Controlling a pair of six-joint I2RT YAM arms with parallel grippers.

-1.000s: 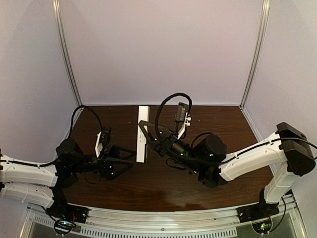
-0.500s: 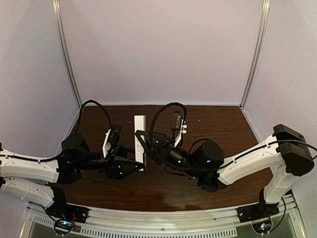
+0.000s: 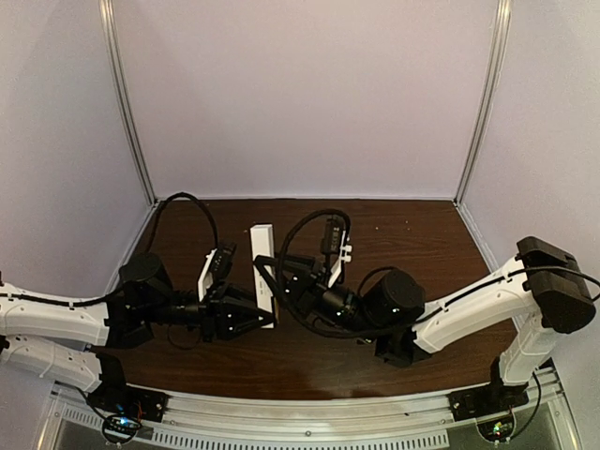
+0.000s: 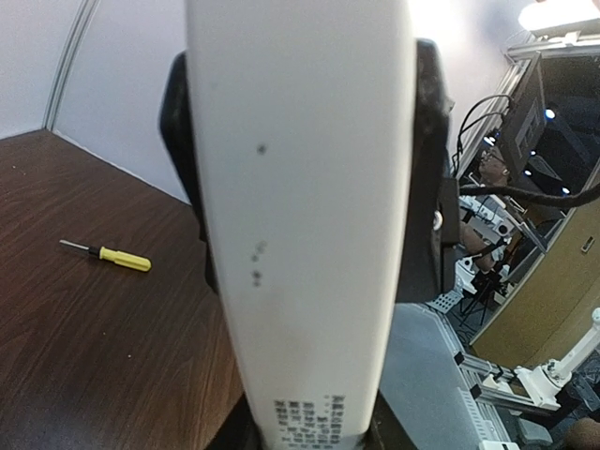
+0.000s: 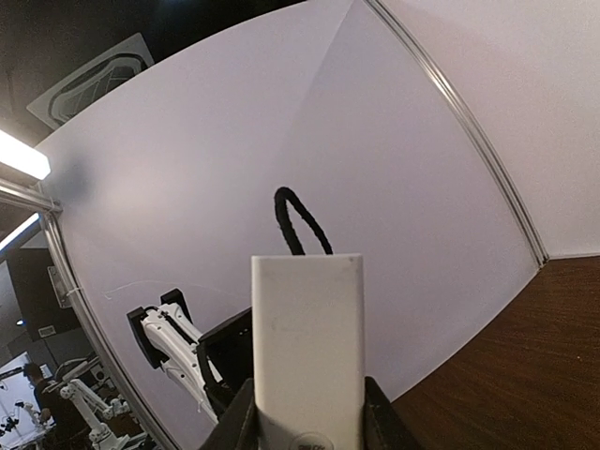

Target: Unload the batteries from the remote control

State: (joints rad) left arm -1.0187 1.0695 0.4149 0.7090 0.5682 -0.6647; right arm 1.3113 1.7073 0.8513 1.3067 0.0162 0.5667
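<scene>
The remote control [image 3: 262, 272] is a slim white bar held above the table between the two arms. My right gripper [image 3: 269, 265] is shut on its middle; in the right wrist view the remote control [image 5: 307, 347] stands between the two dark fingers [image 5: 237, 422] of that gripper [image 5: 307, 427]. My left gripper [image 3: 263, 315] is shut on the near end. In the left wrist view the remote control [image 4: 305, 216] fills the frame, printed end low between that gripper's [image 4: 305, 436] fingers [image 4: 228, 433]. The batteries are hidden.
A yellow-handled screwdriver [image 4: 112, 255] lies on the brown table [image 3: 422, 244] off to the left of the remote in the left wrist view. Purple walls with metal corner posts [image 3: 127, 112] close in the back and sides.
The left arm has reached right to the remote and its open jaws have closed on the near end. The right arm has carried the remote slightly left and towards the left arm.
</scene>
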